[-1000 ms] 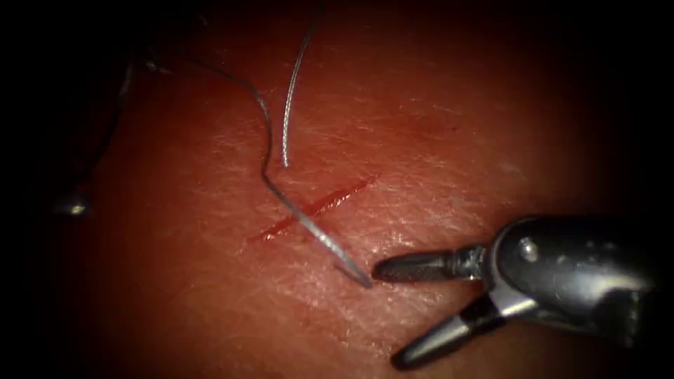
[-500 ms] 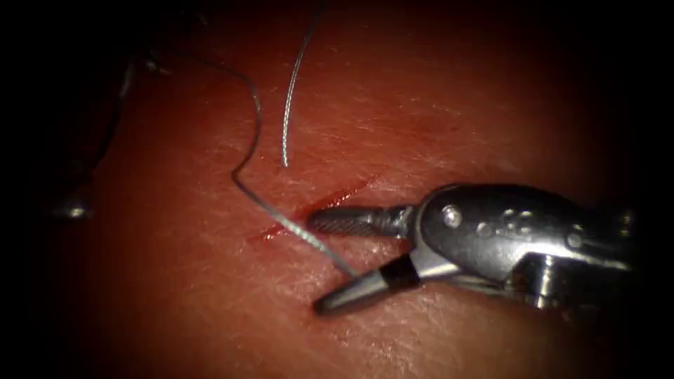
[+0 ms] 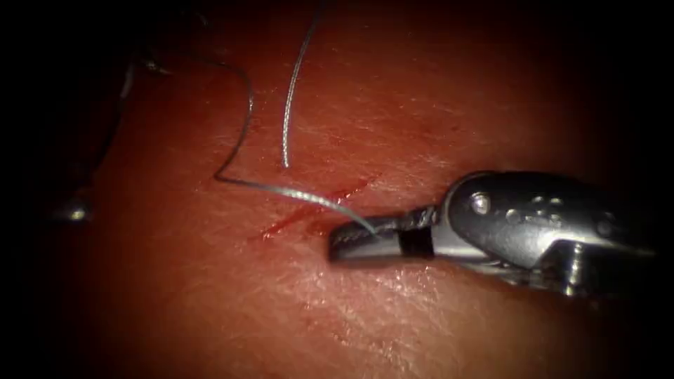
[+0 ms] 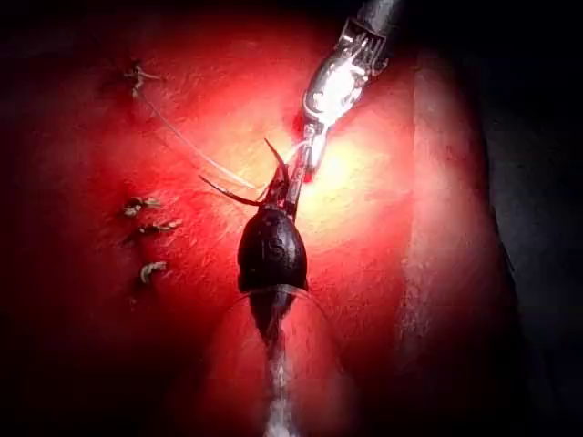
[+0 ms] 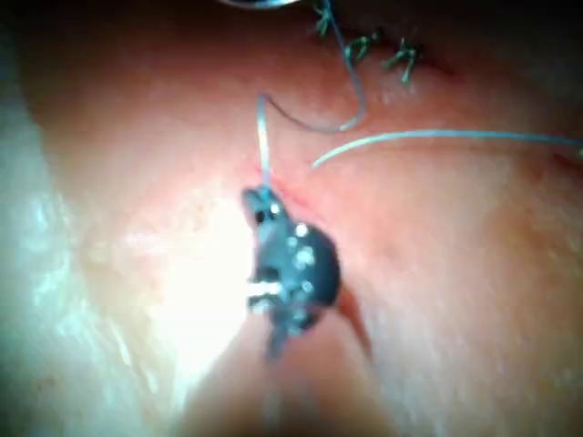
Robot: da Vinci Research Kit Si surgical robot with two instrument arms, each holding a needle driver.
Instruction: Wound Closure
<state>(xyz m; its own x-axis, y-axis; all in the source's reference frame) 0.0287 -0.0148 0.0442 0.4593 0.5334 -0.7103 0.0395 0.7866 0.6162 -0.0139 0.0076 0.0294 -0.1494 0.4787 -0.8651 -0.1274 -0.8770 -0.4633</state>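
The glistening, finely wrinkled red tissue [image 3: 210, 295] bears a short slanted dark-red cut [image 3: 316, 207]. A fine grey thread [image 3: 309, 198] lies across the cut, on top of the tissue. The right arm's metal ridged tool [image 3: 354, 242], just right of the cut, is clenched on the thread's end.

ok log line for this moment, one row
right tool: shut on thread | thread: across the cut | tissue: cut open
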